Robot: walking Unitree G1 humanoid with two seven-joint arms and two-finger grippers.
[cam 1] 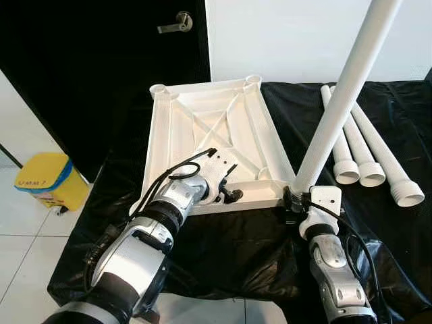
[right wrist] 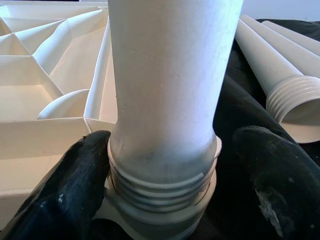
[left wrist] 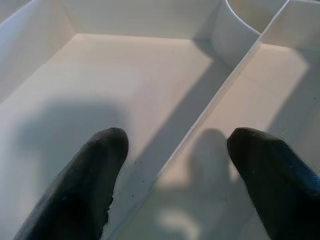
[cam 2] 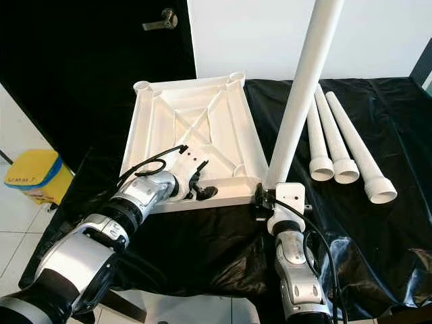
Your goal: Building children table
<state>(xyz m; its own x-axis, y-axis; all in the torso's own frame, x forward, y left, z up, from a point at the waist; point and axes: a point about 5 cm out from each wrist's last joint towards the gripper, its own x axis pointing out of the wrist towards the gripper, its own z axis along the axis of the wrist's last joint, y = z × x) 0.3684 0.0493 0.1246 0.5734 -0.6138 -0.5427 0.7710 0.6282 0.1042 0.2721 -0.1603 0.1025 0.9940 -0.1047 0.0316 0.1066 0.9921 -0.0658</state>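
The white tabletop (cam 1: 202, 115) lies upside down on a black cloth, its ribbed underside facing up. A white leg (cam 1: 337, 94) stands tilted in the near right corner socket, its threaded end (right wrist: 160, 182) partly seated. My right gripper (cam 1: 295, 201) straddles the base of that leg. In the right wrist view one finger (right wrist: 70, 185) touches the leg, while the other finger (right wrist: 280, 185) stands apart from it. My left gripper (cam 1: 229, 183) is open over the tabletop's near edge, and its fingertips (left wrist: 85, 185) hover on either side of a rib.
Three loose white legs (cam 1: 361, 152) lie side by side on the black cloth (cam 1: 236, 250) to the right. A yellow bin (cam 1: 47, 179) stands on the tiled floor at the left. A black door (cam 1: 101, 67) is behind.
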